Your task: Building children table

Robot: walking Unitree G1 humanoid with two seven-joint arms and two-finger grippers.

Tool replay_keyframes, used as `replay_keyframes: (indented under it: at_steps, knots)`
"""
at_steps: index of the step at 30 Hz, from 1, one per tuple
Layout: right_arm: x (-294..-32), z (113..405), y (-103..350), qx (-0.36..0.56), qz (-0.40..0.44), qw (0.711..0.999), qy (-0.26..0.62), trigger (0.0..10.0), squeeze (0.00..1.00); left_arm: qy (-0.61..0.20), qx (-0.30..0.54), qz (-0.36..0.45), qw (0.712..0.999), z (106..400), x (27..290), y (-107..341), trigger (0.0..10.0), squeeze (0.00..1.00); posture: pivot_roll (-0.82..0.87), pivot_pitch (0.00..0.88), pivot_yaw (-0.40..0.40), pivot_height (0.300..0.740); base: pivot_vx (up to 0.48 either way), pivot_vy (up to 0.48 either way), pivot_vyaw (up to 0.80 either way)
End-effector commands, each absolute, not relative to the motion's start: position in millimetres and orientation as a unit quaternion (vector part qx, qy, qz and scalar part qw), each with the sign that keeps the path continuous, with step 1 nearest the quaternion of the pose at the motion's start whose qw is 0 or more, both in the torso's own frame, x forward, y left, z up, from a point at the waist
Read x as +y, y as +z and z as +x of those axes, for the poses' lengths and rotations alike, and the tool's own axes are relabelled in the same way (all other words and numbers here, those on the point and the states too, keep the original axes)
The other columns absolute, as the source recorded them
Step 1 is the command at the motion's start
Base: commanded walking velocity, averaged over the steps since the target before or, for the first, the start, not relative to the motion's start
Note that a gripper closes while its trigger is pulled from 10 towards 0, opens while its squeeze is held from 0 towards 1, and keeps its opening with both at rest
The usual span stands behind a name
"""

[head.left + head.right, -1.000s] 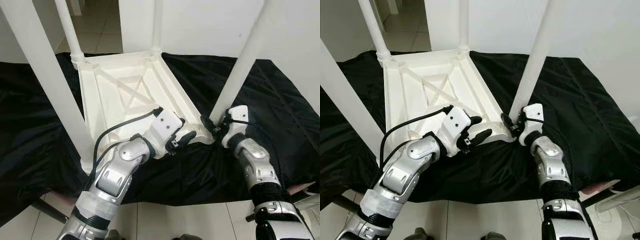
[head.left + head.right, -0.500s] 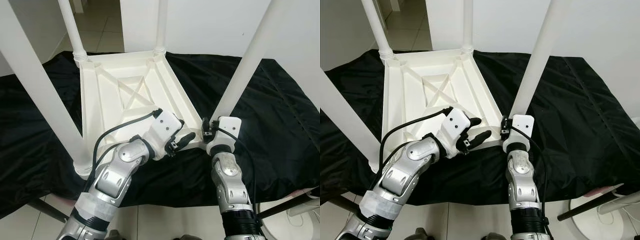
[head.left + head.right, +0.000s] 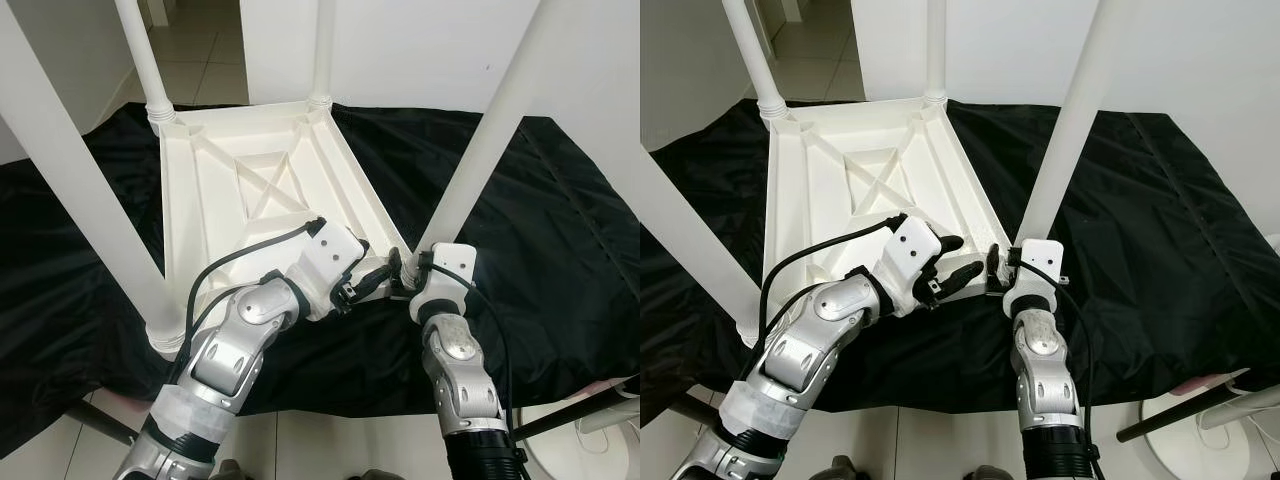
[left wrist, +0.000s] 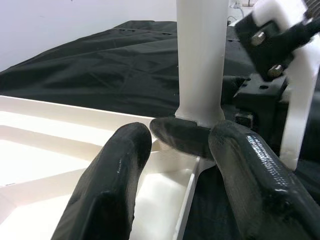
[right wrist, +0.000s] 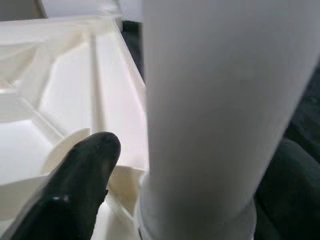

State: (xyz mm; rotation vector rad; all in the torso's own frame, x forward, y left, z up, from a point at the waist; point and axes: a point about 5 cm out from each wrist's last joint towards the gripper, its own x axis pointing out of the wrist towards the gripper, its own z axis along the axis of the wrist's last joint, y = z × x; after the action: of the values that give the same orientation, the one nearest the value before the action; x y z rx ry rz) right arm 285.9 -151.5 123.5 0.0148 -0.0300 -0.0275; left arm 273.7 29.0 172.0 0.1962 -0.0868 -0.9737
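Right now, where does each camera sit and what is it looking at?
Left and right eye views: on the head, looking down at the upturned white table on black cloth; both silver arms show.
Left wrist view: along the left gripper toward the near right leg.
Right wrist view: right gripper hard against that leg.
Shared: the leg's base.

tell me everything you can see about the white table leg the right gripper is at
The near-right table leg is a smooth, round, white tube that looks like plastic, widening to a collar at its base. It stands nearly upright, leaning slightly, seated in the corner socket of the upturned white tabletop, which rests on a black cloth. The right gripper closes around its base, one black finger on each side. The left gripper sits open beside that same corner, its fingers at the tabletop's rim.
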Motion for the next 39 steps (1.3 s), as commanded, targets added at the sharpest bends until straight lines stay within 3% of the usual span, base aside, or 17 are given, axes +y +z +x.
replay_keyframes:
  at_steps: [1, 7, 9, 11, 16, 25, 26, 27, 28, 29, 38, 39]
  knots:
    - [-158, 283, 123, -0.013, 0.014, 1.000, 0.007, 10.0, 0.00, -0.467, -0.048, 0.096, 0.878, 273, 28, 175, 10.0, 0.00, -0.04, 0.000, -0.010, 0.740, 0.000, 0.000, 0.00]
    - [-164, 283, 127, -0.022, 0.007, 0.998, 0.066, 10.0, 0.00, -0.468, -0.047, 0.096, 0.878, 273, 28, 175, 10.0, 0.00, -0.04, 0.000, -0.010, 0.740, 0.000, 0.000, 0.00]
    - [-171, 287, 131, -0.026, -0.017, 0.989, 0.142, 10.0, 0.00, -0.471, -0.046, 0.099, 0.875, 272, 27, 174, 10.0, 0.00, -0.05, 0.000, -0.007, 0.740, 0.000, 0.000, 0.00]
    - [-171, 287, 131, -0.026, -0.017, 0.989, 0.142, 10.0, 0.00, -0.471, -0.046, 0.099, 0.875, 272, 27, 174, 10.0, 0.00, -0.05, 0.000, -0.007, 0.740, 0.000, 0.000, 0.00]
    - [-182, 299, 132, -0.009, -0.059, 0.969, 0.238, 10.0, 0.00, -0.477, -0.045, 0.103, 0.872, 273, 26, 173, 10.0, 0.00, -0.05, 0.000, -0.004, 0.740, 0.000, 0.000, 0.00]
    - [-186, 316, 135, 0.007, -0.097, 0.954, 0.284, 10.0, 0.00, -0.477, -0.048, 0.104, 0.872, 276, 25, 174, 10.0, 0.00, -0.04, 0.000, -0.011, 0.740, 0.000, 0.000, 0.00]
    - [-188, 322, 137, 0.011, -0.108, 0.951, 0.291, 4.7, 0.00, -0.475, -0.050, 0.105, 0.872, 276, 25, 176, 10.0, 0.00, -0.03, 0.000, -0.018, 0.740, 0.000, 0.000, 0.00]
    - [-190, 327, 139, 0.013, -0.116, 0.948, 0.296, 2.0, 0.00, -0.473, -0.052, 0.106, 0.873, 277, 26, 177, 10.0, 0.00, -0.02, 0.000, -0.021, 0.740, 0.000, 0.000, 0.00]
    - [-190, 327, 139, 0.013, -0.116, 0.948, 0.296, 2.0, 0.00, -0.473, -0.052, 0.106, 0.873, 277, 26, 177, 10.0, 0.00, -0.02, 0.000, -0.021, 0.740, 0.000, 0.000, 0.00]
    - [-191, 330, 140, 0.016, -0.119, 0.946, 0.302, 0.0, 0.00, -0.470, -0.053, 0.107, 0.875, 278, 27, 178, 10.0, 0.00, -0.01, 0.000, -0.026, 0.740, 0.000, 0.000, 0.00]
    - [-193, 331, 135, 0.032, -0.115, 0.936, 0.333, 0.0, 0.00, -0.462, -0.054, 0.109, 0.878, 278, 30, 179, 10.0, 0.00, -0.01, 0.000, -0.030, 0.740, 0.000, 0.000, 0.00]
    - [-193, 329, 133, 0.034, -0.106, 0.937, 0.332, 3.1, 0.00, -0.462, -0.054, 0.109, 0.878, 278, 30, 179, 10.0, 0.00, -0.01, 0.000, -0.031, 0.740, 0.000, 0.000, 0.00]
